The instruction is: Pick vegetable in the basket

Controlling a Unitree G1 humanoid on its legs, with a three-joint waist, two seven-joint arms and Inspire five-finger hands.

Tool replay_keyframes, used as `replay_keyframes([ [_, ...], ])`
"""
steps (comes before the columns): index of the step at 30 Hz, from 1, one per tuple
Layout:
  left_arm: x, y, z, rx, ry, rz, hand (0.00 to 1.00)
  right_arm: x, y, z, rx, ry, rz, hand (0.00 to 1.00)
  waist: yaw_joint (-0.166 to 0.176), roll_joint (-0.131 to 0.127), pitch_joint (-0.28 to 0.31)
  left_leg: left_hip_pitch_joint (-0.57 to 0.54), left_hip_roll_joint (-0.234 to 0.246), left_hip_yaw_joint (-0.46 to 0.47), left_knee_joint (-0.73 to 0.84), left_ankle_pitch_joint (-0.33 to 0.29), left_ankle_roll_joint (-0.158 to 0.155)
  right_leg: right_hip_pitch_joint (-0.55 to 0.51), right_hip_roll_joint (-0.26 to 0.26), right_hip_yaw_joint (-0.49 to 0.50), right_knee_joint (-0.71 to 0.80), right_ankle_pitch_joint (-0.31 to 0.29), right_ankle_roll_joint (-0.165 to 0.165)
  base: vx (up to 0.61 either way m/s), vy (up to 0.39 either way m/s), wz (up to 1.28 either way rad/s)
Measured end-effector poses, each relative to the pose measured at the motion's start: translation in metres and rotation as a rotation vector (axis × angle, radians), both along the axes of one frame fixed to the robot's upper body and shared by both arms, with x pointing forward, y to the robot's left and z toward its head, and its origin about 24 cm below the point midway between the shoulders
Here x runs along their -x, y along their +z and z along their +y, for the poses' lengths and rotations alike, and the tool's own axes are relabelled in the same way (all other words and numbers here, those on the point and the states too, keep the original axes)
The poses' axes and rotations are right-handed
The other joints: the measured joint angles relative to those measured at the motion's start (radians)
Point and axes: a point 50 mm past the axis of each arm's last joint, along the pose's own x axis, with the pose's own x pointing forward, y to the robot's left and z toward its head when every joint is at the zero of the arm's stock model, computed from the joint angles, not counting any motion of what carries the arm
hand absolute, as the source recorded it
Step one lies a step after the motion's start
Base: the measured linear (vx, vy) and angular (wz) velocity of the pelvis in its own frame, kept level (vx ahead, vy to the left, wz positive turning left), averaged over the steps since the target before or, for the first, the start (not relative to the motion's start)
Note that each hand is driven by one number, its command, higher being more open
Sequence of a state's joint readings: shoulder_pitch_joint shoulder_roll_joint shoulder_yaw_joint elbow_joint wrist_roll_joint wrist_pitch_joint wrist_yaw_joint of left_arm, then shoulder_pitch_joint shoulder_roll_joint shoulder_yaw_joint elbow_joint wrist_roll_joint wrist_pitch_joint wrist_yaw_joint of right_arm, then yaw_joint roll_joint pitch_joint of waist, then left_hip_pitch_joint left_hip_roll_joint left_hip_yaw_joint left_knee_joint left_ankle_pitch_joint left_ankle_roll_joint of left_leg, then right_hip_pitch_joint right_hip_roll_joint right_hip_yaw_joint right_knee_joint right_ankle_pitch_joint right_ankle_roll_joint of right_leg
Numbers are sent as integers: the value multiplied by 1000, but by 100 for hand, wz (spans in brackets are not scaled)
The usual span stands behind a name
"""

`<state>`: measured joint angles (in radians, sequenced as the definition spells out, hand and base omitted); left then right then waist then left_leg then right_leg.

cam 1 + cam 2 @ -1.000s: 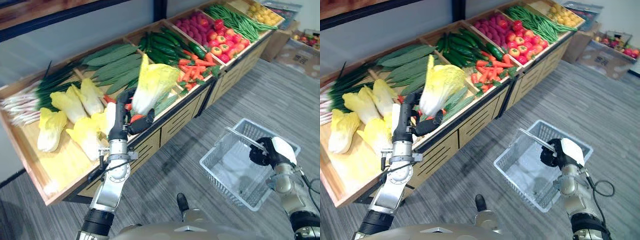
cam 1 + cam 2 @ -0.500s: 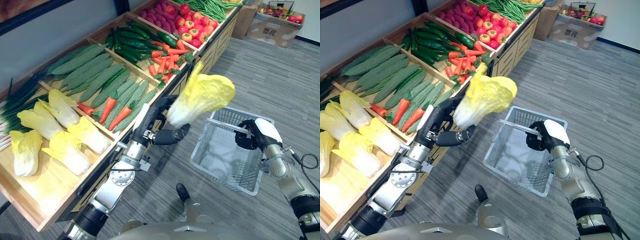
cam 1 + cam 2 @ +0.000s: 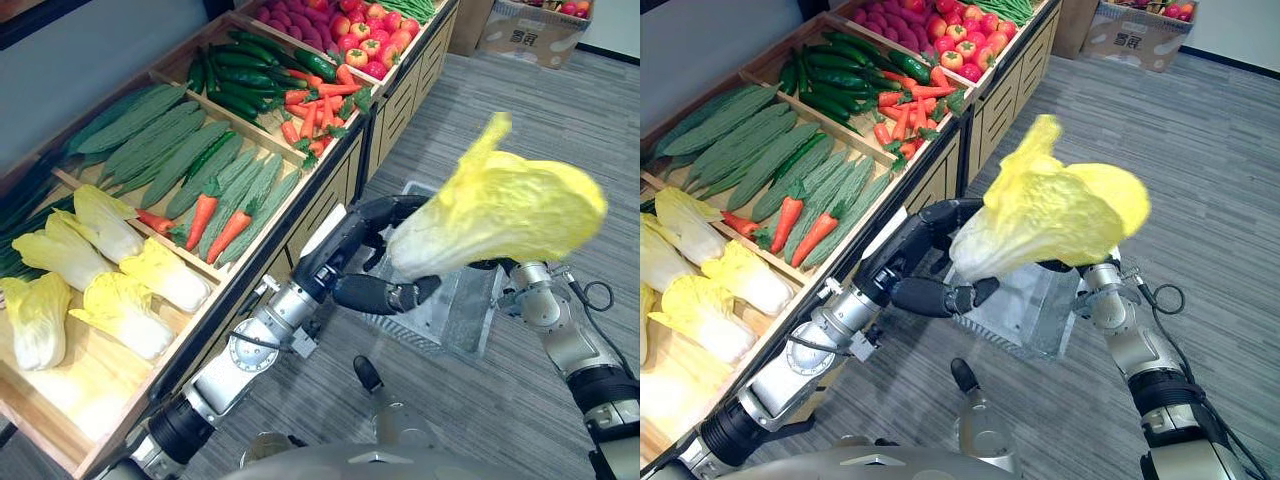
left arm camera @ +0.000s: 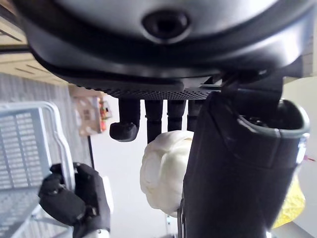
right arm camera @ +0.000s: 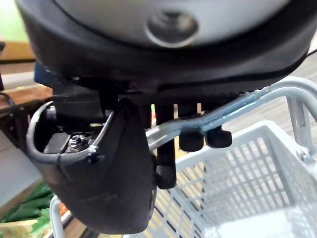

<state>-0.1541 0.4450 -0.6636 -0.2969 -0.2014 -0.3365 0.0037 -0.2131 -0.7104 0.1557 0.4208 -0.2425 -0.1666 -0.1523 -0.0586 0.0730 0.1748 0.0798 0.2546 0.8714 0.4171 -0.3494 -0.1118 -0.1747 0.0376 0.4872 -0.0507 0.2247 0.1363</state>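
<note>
My left hand (image 3: pixel 365 262) is shut on the white stem end of a yellow-leaved napa cabbage (image 3: pixel 502 212), thumb below and fingers above. The cabbage hangs in the air over the grey plastic basket (image 3: pixel 455 318), hiding most of it. Seen from the left wrist, the pale stem (image 4: pixel 162 169) sits between thumb and fingers, with the basket (image 4: pixel 25 148) beyond. My right hand (image 5: pixel 190 135) has its fingers curled round the basket's metal handle (image 5: pixel 233 110) and holds the basket above the floor. That hand also appears in the left wrist view (image 4: pixel 74 201).
A long wooden produce stand (image 3: pixel 300 195) runs along my left, with more napa cabbages (image 3: pixel 110 270), green gourds (image 3: pixel 160 140), carrots (image 3: pixel 215 215), cucumbers and tomatoes (image 3: pixel 365 30). A cardboard box (image 3: pixel 530 25) of fruit stands on the grey floor far right.
My left arm has swung the cabbage right and nearer, from beside the stand to over the basket. The whole view has shifted with the camera. My right hand still grips the handle.
</note>
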Motion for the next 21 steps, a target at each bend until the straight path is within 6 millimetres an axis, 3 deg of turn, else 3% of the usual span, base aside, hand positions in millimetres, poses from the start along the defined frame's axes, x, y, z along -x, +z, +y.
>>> replay_keyframes([
  [9, 12, -6, -6, -69, -108, -7, 0, -3, 17, 9, -188, 43, -57, 0, -1, 3, 1, -13, 25, 7, 29, -6, -6, -16, 16, -1, 18, 0, 0, 7, 5, -1],
  [16, 12, -10, -11, -98, -138, -8, 0, -5, 19, 19, -218, 78, -66, 0, 4, 7, 1, -28, 30, 5, 38, -6, -5, -30, 19, -2, 21, 1, -2, 25, 33, 0],
  [21, 8, -24, -10, -167, -114, 8, 0, -11, 25, 27, -214, 112, -80, 0, 1, 16, 6, -35, 36, 4, 51, -7, -5, -34, 20, -2, 24, 2, -2, 24, 39, 0],
])
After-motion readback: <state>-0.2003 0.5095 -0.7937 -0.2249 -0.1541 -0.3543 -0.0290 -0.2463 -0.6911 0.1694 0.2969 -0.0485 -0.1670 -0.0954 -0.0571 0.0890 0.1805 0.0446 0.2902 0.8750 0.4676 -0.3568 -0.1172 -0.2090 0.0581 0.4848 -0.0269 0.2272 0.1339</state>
